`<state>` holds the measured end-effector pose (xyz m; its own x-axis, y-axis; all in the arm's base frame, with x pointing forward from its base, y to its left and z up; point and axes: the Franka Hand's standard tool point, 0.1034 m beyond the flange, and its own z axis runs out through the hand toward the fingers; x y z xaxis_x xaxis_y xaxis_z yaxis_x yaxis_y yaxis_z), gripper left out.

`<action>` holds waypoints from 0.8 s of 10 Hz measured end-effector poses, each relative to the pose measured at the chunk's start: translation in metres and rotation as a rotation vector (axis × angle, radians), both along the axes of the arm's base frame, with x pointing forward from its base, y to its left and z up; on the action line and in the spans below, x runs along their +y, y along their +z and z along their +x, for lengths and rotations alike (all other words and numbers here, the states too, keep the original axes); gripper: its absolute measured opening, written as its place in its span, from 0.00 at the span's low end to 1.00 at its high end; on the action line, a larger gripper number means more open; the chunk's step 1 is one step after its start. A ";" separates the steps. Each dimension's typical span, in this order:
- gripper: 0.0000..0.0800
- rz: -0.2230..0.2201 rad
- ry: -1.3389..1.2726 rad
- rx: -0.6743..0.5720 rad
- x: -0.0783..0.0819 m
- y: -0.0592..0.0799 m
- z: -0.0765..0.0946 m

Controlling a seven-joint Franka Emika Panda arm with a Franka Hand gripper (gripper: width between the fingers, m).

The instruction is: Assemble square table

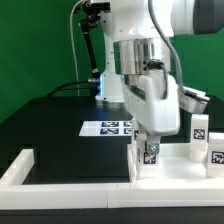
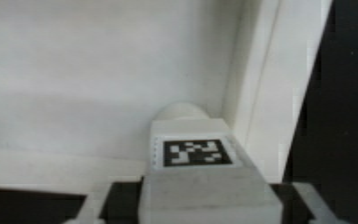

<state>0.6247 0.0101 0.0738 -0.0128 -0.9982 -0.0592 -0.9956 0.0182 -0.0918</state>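
The claw [image 1: 150,152] pinches a short white tagged plastic leg [image 2: 197,150], held upright over the smooth white rimmed square top [image 2: 87,90], on a matte black bench [image 1: 60,125] against green backdrop [image 1: 35,45].

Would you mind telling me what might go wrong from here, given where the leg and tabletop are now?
1. The gripper holds a leg close to the square tabletop's raised rim; a slight offset may catch that rim.
2. The grip on the leg is barely visible, so it could slip or tilt.
3. Other legs stand fitted in the tabletop near the arm and could be knocked.
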 end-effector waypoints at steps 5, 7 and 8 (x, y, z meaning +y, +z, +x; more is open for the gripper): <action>0.37 0.180 -0.736 -0.015 0.000 -0.002 0.005; 0.49 0.175 -0.702 -0.019 0.000 -0.003 0.004; 0.73 0.174 -0.696 -0.019 0.000 -0.003 0.004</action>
